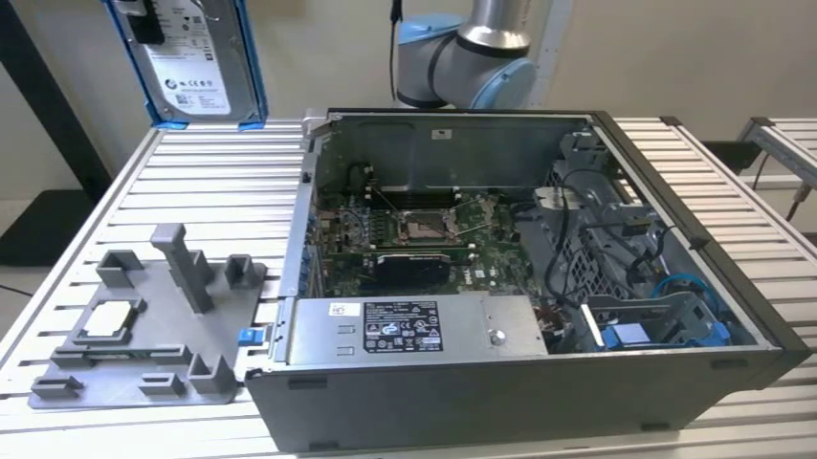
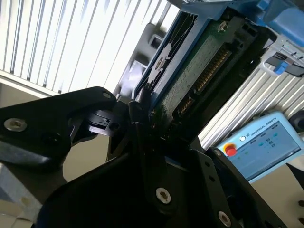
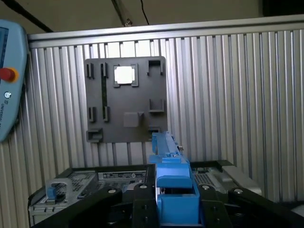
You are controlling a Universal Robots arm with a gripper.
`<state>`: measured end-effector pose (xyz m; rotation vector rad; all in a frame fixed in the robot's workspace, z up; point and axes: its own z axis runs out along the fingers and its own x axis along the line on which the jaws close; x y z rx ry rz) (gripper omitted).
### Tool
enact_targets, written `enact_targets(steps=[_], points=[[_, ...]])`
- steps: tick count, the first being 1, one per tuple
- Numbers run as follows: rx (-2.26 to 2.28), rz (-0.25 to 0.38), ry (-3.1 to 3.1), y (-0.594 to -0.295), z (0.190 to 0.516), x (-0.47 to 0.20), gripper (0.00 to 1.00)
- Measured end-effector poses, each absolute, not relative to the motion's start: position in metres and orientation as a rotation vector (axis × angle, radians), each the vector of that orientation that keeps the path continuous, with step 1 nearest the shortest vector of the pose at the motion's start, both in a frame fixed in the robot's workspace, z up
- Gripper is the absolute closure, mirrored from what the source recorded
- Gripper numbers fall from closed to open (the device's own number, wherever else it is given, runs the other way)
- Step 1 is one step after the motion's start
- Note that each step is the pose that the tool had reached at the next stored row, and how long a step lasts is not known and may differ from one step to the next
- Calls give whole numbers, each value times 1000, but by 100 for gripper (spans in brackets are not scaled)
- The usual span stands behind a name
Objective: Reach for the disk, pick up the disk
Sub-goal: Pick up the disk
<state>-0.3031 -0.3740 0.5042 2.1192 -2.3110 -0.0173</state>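
Note:
The disk (image 1: 194, 59), a silver drive with a white label and bright blue rails, hangs upright in the air above the table's far corner at the exterior view's left. My gripper (image 1: 151, 27) is shut on its upper part. The first wrist view looks down the disk's blue rail (image 3: 169, 183), with black fingers (image 3: 142, 205) on either side of it. In the second wrist view the disk's green circuit-board underside (image 2: 199, 71) sits clamped between the fingers (image 2: 135, 111).
An open computer case (image 1: 511, 249) fills the middle of the slatted aluminium table (image 1: 205, 182). A grey fixture plate (image 1: 141, 325) holding a small silver-white chip (image 1: 113, 316) lies at the exterior view's left. The arm's base (image 1: 466, 57) stands behind the case. A teach pendant (image 2: 261, 142) lies nearby.

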Motion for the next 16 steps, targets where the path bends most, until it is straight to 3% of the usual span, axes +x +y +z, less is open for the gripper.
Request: enact_targets(steps=[16], points=[[2119,-17,-2311,-374,504,-271,100]])
